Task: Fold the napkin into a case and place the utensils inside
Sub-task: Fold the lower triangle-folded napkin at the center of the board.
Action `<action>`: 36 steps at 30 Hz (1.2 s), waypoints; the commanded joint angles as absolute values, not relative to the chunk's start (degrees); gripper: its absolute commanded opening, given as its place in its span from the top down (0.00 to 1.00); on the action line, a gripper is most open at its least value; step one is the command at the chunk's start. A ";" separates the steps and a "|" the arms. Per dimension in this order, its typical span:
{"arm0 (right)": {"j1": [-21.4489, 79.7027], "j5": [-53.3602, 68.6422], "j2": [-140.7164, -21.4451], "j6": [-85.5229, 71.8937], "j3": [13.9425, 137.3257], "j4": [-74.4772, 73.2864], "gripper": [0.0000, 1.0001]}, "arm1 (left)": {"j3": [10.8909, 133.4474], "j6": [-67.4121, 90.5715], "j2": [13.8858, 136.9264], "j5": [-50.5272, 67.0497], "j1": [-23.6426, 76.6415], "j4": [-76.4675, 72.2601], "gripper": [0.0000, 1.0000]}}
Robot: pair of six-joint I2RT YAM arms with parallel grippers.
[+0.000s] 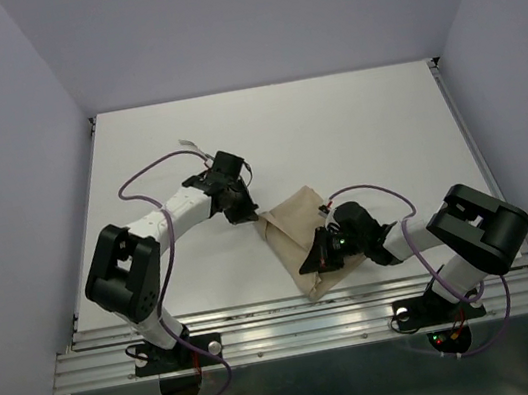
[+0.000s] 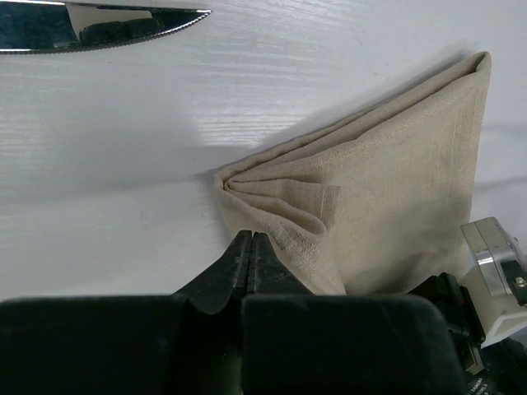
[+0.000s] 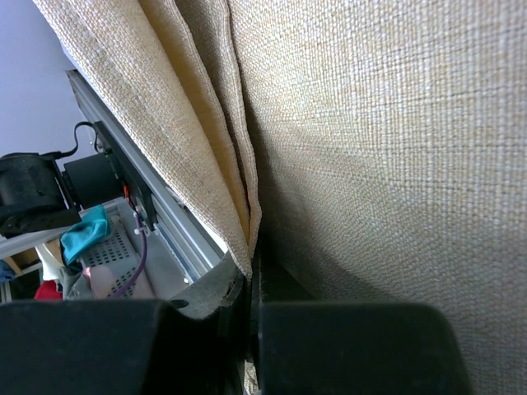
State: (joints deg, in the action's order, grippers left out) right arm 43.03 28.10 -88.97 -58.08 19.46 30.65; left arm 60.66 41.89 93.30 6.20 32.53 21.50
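at right end effector (image 1: 321, 249), napkin (image 1: 294, 223) pinched

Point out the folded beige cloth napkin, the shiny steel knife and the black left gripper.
Folded beige cloth napkin (image 2: 403, 206): left wrist view, middle of top layer.
Shiny steel knife (image 2: 99, 26): left wrist view, on the blade.
Black left gripper (image 2: 252, 240): left wrist view, between closed fingertips.

A white tabletop (image 1: 335, 135) with a faint wood grain is closed in on three sides by plain pale lavender walls (image 1: 244, 18), and a ribbed aluminium rail (image 1: 306, 327) runs along its near edge. Past that rail, the right wrist view shows a teal cloth (image 3: 82, 233) and something red (image 3: 49, 290) lying beside a perforated grey tray (image 3: 111, 255).
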 commanded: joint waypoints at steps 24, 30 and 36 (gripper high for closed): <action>43.07 26.90 -89.56 -56.95 18.28 28.30 0.96 | 71.36 39.64 107.92 13.27 34.37 15.29 1.00; 43.07 20.93 -81.32 -53.01 19.86 16.81 0.54 | 72.77 39.02 109.51 13.01 34.37 15.38 1.00; 43.07 6.25 -65.51 -44.83 27.05 -11.12 0.46 | 72.42 39.11 110.65 12.83 34.37 15.56 1.00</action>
